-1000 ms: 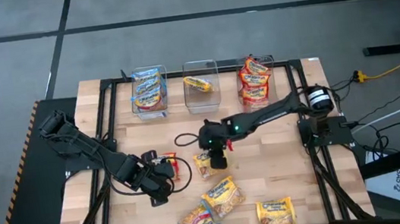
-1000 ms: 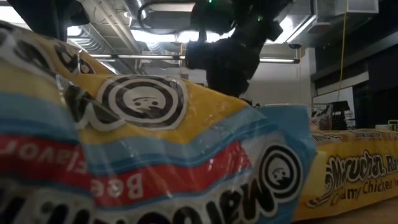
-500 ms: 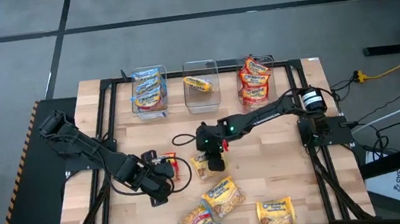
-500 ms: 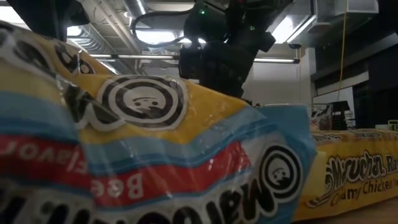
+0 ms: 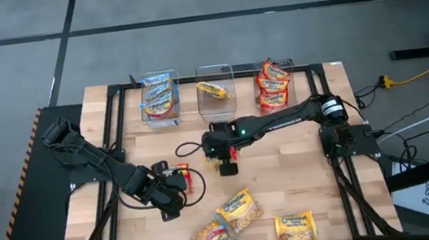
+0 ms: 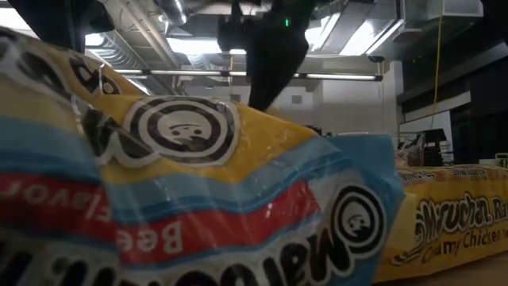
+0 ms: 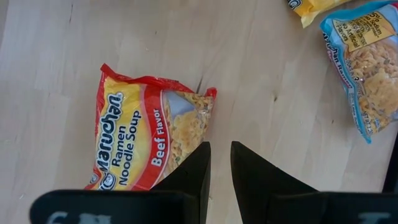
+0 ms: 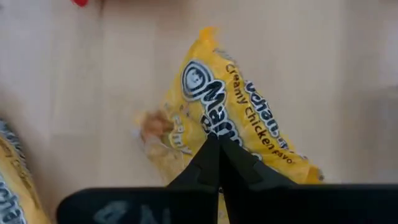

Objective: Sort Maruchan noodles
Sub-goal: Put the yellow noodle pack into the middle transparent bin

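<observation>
My right gripper (image 5: 225, 161) hangs over the middle of the table, shut on a yellow Creamy Chicken noodle packet (image 8: 249, 124). Toward the near left, my left gripper (image 7: 221, 155) hovers well above the wood, fingers slightly apart with nothing between them. A red Beef packet (image 7: 140, 140) lies flat beside it. Three more packets lie flat near the front edge: one (image 5: 238, 210), a blue-trimmed one (image 5: 213, 239) and a yellow one (image 5: 296, 229). In the low view the blue-trimmed packet (image 6: 182, 183) fills the picture. My right gripper pinches the yellow packet's wrapper (image 8: 208, 127) between its two shut fingers, coming from above and pointing down. The pinch sits near the middle of one long side. The packet hangs below the fingers, off the wood.
Three clear bins stand along the far edge: the left one (image 5: 159, 98) holds blue-trimmed packets, the middle one (image 5: 215, 89) a yellow packet, the right one (image 5: 273, 86) red packets. A black cable (image 5: 193, 149) loops beside the right gripper. Bare wood lies between the bins and the grippers.
My right gripper has shut on the yellow packet and then risen, drifting a little toward the table's left and far side. The packet has left its spot on the wood and now hangs under the fingers.
</observation>
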